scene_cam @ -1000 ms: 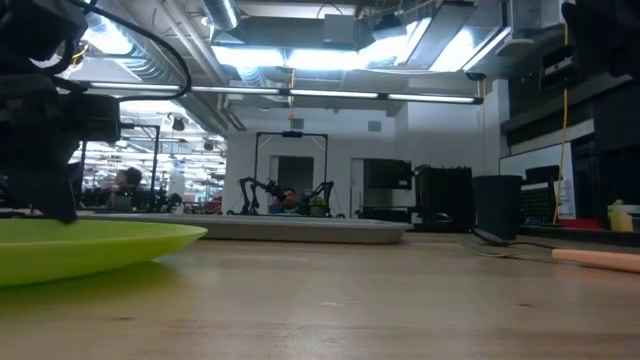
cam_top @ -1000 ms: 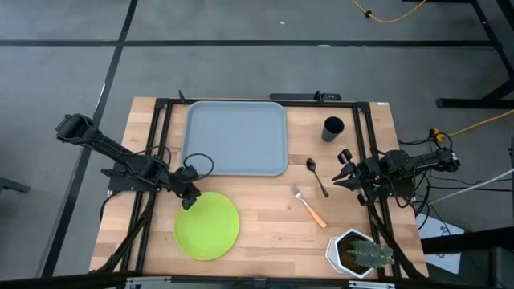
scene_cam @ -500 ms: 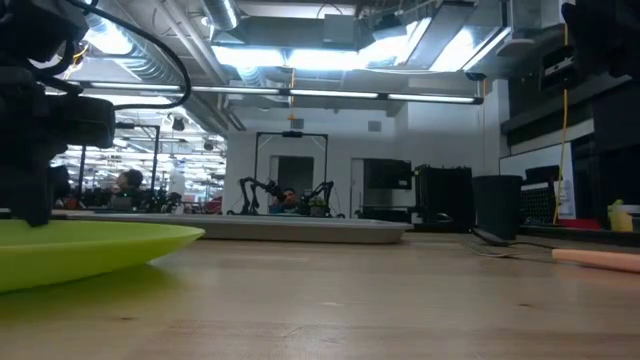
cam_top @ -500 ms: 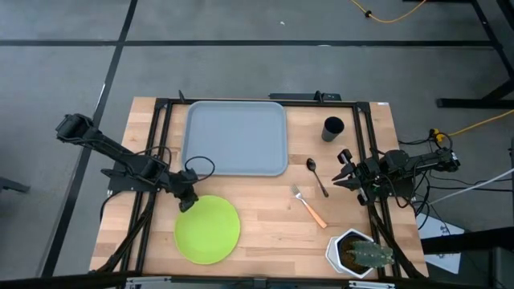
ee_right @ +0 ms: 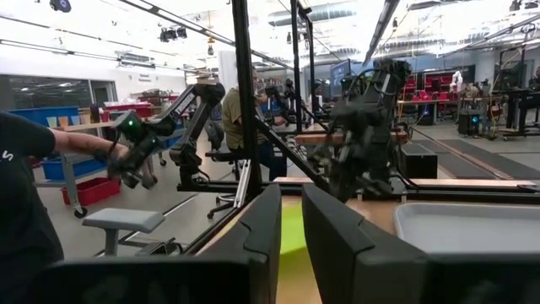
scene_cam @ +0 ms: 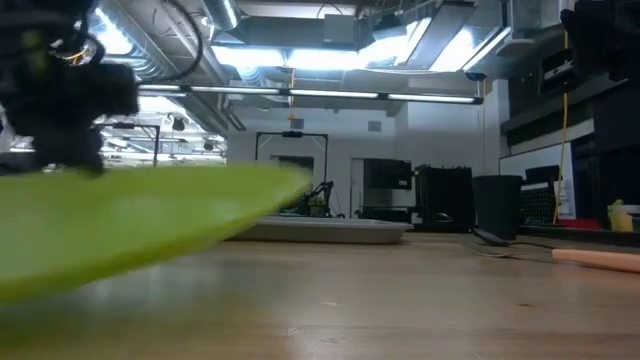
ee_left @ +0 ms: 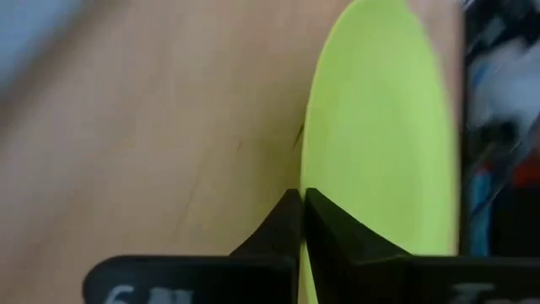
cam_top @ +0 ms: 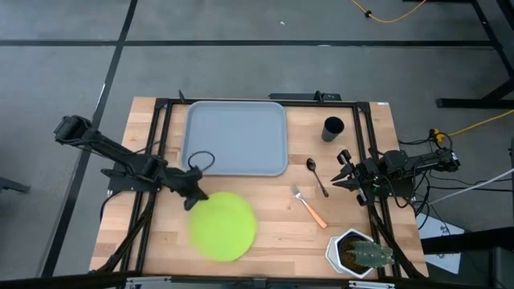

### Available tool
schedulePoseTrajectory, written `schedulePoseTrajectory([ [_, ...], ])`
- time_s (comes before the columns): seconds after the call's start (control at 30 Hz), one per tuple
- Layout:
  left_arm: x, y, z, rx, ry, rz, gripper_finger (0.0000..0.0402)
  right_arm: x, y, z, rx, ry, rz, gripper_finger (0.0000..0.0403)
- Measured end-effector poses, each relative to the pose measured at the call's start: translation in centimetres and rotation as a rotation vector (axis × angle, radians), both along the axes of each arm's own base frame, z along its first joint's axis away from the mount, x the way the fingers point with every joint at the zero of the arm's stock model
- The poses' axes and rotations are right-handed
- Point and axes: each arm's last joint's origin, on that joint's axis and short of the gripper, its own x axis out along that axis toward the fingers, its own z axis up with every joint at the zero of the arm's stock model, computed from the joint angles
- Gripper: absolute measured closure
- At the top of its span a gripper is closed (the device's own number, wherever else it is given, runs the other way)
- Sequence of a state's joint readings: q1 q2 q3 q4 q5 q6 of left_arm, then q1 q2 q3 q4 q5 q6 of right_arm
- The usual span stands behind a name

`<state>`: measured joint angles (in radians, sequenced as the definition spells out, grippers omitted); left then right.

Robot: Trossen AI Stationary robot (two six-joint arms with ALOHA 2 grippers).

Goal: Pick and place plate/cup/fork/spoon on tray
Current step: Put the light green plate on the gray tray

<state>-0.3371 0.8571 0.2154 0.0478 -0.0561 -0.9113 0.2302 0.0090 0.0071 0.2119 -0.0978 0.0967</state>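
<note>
The lime-green plate (cam_top: pixel 224 237) is held off the table near the front, left of centre, by my left gripper (cam_top: pixel 195 197), which is shut on its rim. In the low view the plate (scene_cam: pixel 130 225) hangs tilted and blurred. The grey-blue tray (cam_top: pixel 235 136) lies at the table's far side. The black cup (cam_top: pixel 332 128) stands right of the tray. The dark spoon (cam_top: pixel 317 177) and the orange-handled fork (cam_top: pixel 310 207) lie flat on the table's right half. My right gripper (cam_top: pixel 340 169) waits open beside the spoon, at the right edge. My left gripper pinches the plate's rim (ee_left: pixel 305 165) on its far left side between its two fingers, one above and one below. The fingers (ee_left: pixel 278 228) come slanting down from the table's left. The plate is tilted, with its free side away from the gripper.
A white hexagonal pot with a cactus (cam_top: pixel 357 253) stands at the front right corner. Dark frame rails (cam_top: pixel 157 144) run along the table's left and right sides. Bare wood lies between the plate and the fork.
My left gripper has gone up and toward the table's right edge with the plate's rim in its fingers. The plate, which lay flat on the table, has come up tilted and shifted right.
</note>
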Motion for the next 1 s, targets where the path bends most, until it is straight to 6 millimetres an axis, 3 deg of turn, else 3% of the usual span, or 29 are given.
schedulePoseTrajectory([
  [0.27,0.7,2.9,3.1,0.063,-0.311,0.305,0.0400,0.0,0.0,0.0,0.000,0.000,0.000,0.0346],
  [0.6,-0.4,8.7,4.1,0.434,-0.314,0.795,0.0401,0.0,0.0,0.0,0.000,-0.001,0.000,0.0346],
  [1.0,-1.0,12.2,2.3,0.372,-0.150,0.842,0.0400,0.0,0.0,0.0,0.019,0.006,0.004,0.0346],
])
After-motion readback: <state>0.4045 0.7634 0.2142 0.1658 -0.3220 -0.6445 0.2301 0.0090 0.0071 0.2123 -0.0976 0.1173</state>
